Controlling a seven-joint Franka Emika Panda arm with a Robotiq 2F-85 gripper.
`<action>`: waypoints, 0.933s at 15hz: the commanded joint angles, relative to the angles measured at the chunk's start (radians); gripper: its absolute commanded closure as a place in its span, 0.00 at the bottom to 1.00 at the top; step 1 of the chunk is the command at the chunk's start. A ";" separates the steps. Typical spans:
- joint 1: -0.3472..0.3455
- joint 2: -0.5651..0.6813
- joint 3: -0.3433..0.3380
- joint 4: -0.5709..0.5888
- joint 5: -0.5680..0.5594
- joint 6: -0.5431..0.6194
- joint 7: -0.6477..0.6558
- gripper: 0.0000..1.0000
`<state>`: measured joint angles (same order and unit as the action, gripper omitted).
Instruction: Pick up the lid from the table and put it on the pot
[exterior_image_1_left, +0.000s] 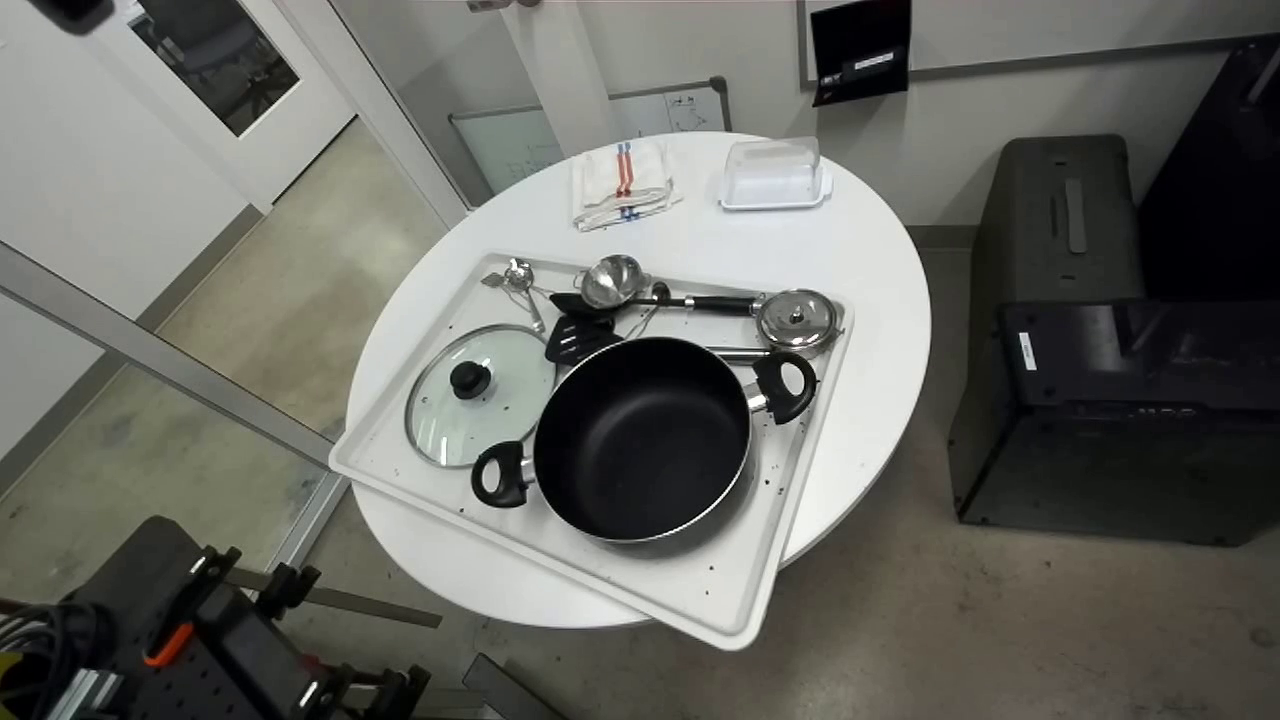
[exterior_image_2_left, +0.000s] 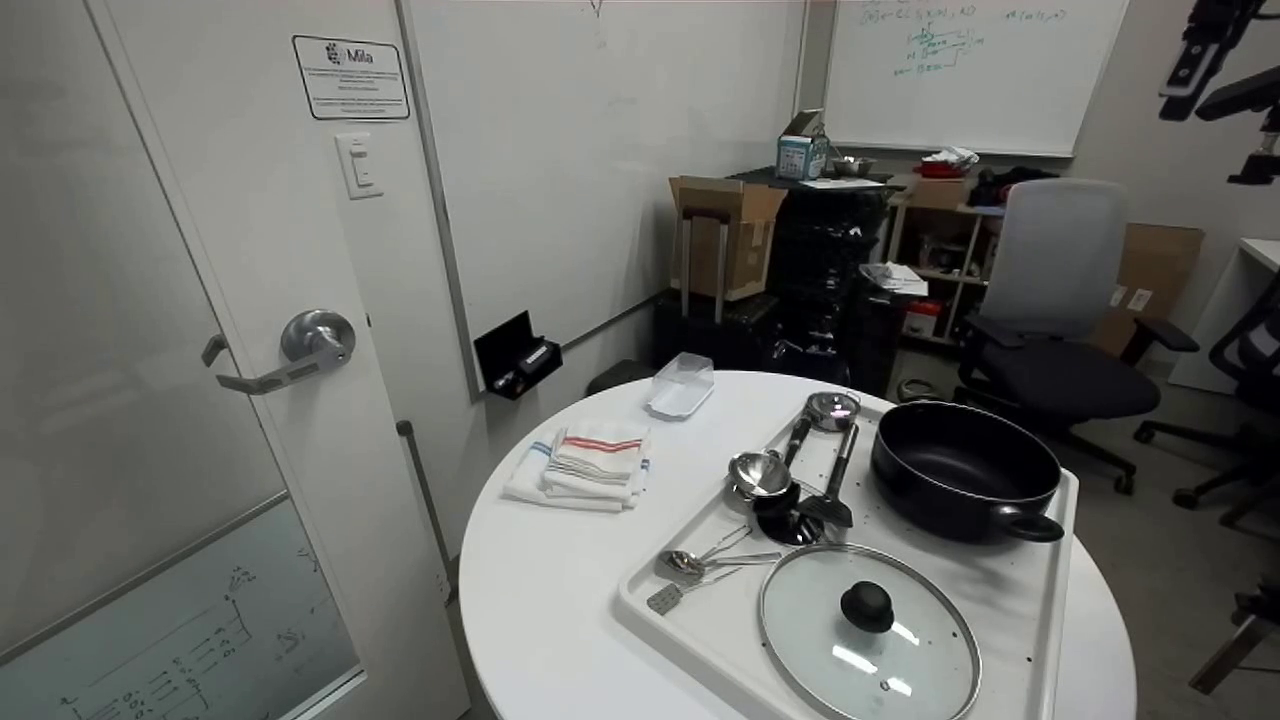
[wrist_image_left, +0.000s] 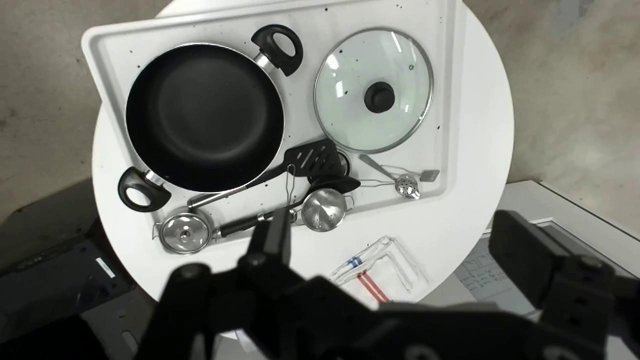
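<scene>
The lid (exterior_image_1_left: 515, 390) is a clear glass disc with a metal rim and black knob. It lies knob up on the white tray (exterior_image_1_left: 690, 585), beside the pot, and also shows in the exterior view (exterior_image_2_left: 820, 650) and the wrist view (wrist_image_left: 379, 97). The black pot (exterior_image_1_left: 640, 440) stands upright and uncovered on the tray; it also shows in the exterior view (exterior_image_2_left: 960, 490) and the wrist view (wrist_image_left: 205, 117). The tray rests on the round white table (exterior_image_1_left: 880, 270). My gripper (wrist_image_left: 392, 230) is open and empty, high above the table; its fingers show at the top right in an exterior view (exterior_image_2_left: 1215, 135).
Black spatula (wrist_image_left: 315, 157), metal strainer (wrist_image_left: 324, 210), small lidded pot (wrist_image_left: 186, 233) and small metal utensils (wrist_image_left: 407, 186) lie along one tray side, near the lid and pot. Folded towels (exterior_image_1_left: 625, 185) and a clear-covered dish (exterior_image_1_left: 775, 175) sit on the table beyond the tray.
</scene>
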<state>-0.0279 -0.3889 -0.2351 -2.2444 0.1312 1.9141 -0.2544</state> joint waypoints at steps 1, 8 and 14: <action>-0.003 0.090 0.033 0.038 0.016 -0.015 -0.008 0.00; 0.012 0.272 0.117 0.097 -0.005 -0.012 0.018 0.00; 0.028 0.447 0.203 0.184 -0.085 0.036 0.127 0.00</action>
<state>-0.0117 -0.0435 -0.0647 -2.1397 0.0989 1.9421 -0.1958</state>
